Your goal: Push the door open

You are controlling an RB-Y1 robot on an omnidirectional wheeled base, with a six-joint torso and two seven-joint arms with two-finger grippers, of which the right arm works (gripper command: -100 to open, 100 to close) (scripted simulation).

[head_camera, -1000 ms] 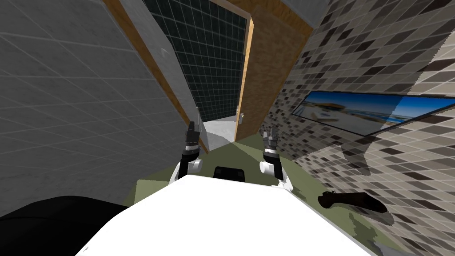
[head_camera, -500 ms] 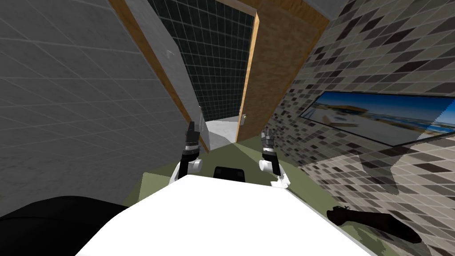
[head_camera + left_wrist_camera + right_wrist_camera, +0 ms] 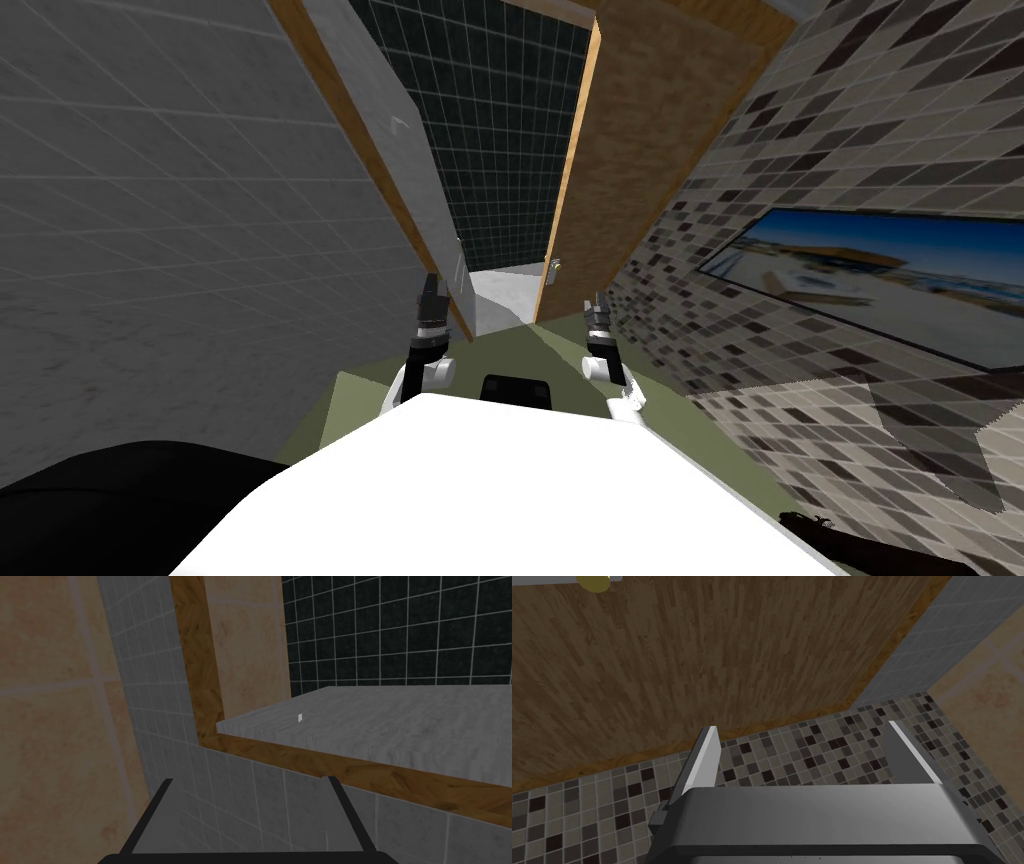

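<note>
The brown wood-grain door point(image 3: 650, 150) stands ajar at one o'clock of the right gripper point(image 3: 597, 306), alongside the brown-and-grey mosaic wall point(image 3: 800, 130). Its small metal handle point(image 3: 553, 266) sits near the free edge, at eleven o'clock of that gripper. In the right wrist view the door face lies ahead of the claw. The claw is spread wide, holds nothing and is clear of the wood. The left gripper point(image 3: 432, 290) is at the brown wooden door frame point(image 3: 350, 130) beside the grey tiled wall point(image 3: 150, 200), its claw likewise wide and empty. A dark tiled wall point(image 3: 480, 120) shows through the opening at twelve o'clock.
</note>
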